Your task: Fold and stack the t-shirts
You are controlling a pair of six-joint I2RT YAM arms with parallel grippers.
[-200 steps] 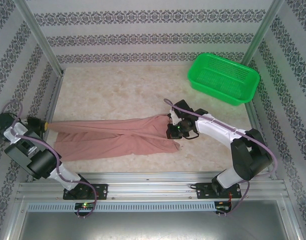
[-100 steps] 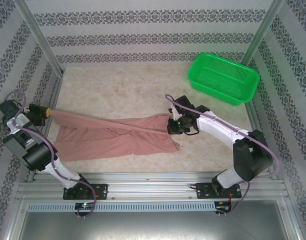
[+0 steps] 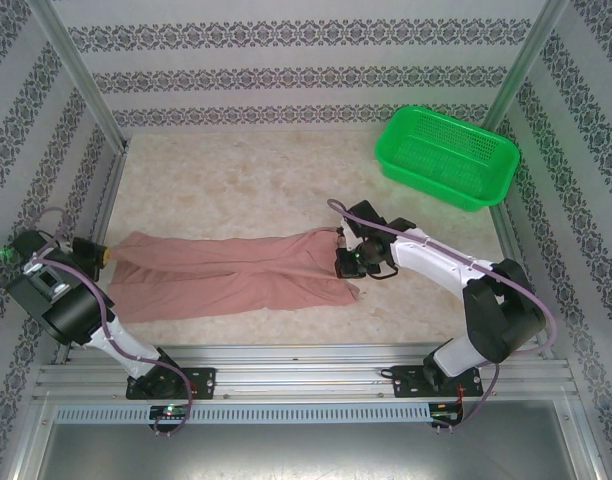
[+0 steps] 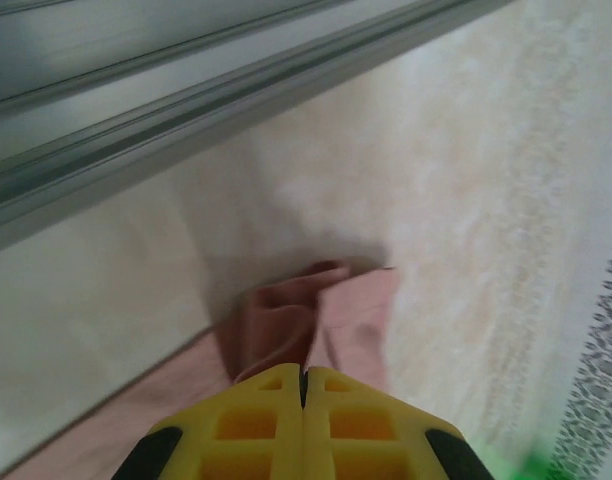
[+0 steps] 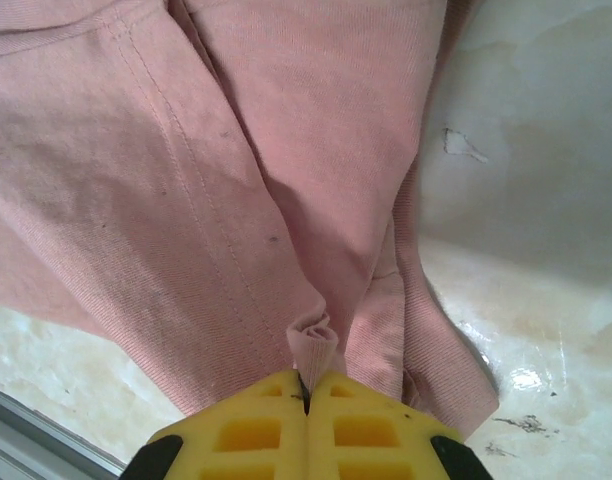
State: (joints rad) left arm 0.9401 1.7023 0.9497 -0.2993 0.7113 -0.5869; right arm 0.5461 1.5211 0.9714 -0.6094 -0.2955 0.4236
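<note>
From above, the t-shirt (image 3: 236, 280) lies long and thin on the table (image 3: 236, 180), pulled out between the two hands. The left gripper (image 3: 106, 253) is closed on one end. The right gripper (image 3: 340, 243) is closed on the other end. So the long way of the shirt runs straight from one hand to the other, and neither hand is nearer. The green basket (image 3: 446, 155) sits well past the right gripper, off to its side.

In the left wrist view, the yellow fingers are pressed together with a bunch of pink cloth coming out just in front of them. This view is blurry.

In the right wrist view, the fingers pinch a small fold, and the shirt spreads away in front. The chest print is hidden, and I cannot tell which part of the shirt each hand holds.
</note>
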